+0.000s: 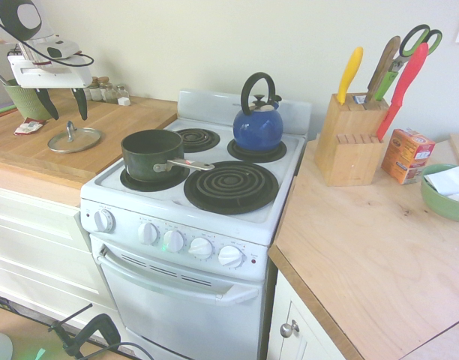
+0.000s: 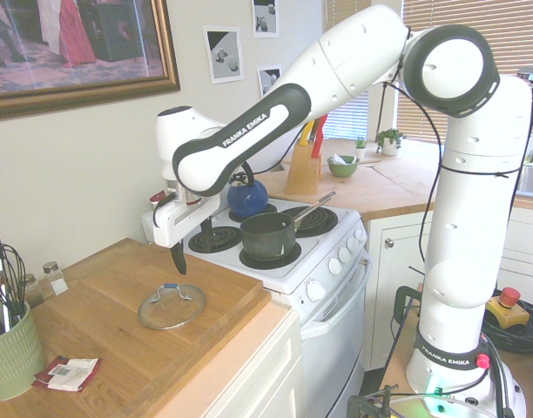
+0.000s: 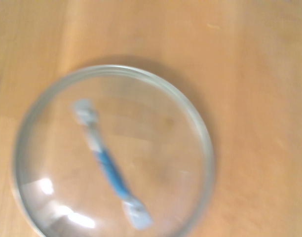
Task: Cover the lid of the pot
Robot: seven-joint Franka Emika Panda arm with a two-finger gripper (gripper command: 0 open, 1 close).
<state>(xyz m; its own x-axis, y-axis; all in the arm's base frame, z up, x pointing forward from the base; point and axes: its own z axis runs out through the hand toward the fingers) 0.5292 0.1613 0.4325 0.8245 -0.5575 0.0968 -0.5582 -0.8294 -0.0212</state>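
The white two-finger gripper (image 1: 63,116) is held unclenched above the round glass lid with metal rim (image 1: 74,140), presumably for handle alignment. The lid is laid on the wooden table (image 2: 105,300), beside the stove bearing the dark, straight-sided pot (image 2: 268,237).

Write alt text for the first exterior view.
The robot's open gripper hovers above a glass lid on a wooden counter. Beside it, an uncovered dark saucepan and blue kettle sit on a white electric stove.
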